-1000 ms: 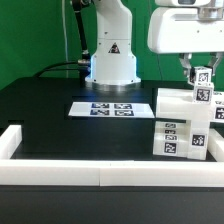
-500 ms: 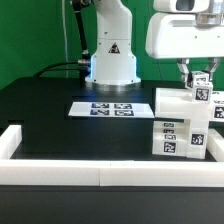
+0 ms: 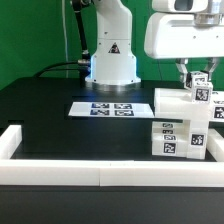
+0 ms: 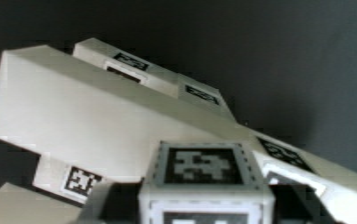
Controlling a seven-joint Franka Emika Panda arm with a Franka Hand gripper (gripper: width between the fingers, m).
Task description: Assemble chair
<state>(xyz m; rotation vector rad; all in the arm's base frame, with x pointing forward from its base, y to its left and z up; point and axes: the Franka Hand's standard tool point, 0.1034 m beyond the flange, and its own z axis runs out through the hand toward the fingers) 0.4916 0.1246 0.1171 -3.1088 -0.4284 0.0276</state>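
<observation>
Since a second ago your arm has edged toward the exterior view's left. You see the black worktop (image 3: pixel 60 110) carrying the chair (image 3: pixel 185 125) at the exterior view's right. Gripper (image 3: pixel 197 78) sits upon the chair's top; it pinches a tagged block there.

**Arm reaching down at the exterior view's right**

We see the arm's white base (image 3: pixel 111 62) standing upright behind the marker board (image 3: pixel 112 108). Right of that board in the exterior view, the white wrist housing (image 3: pixel 180 35) hangs with the claw (image 3: pixel 197 78) pointing downward. The jaws stand partly open, gripping a tagged block.
</observation>
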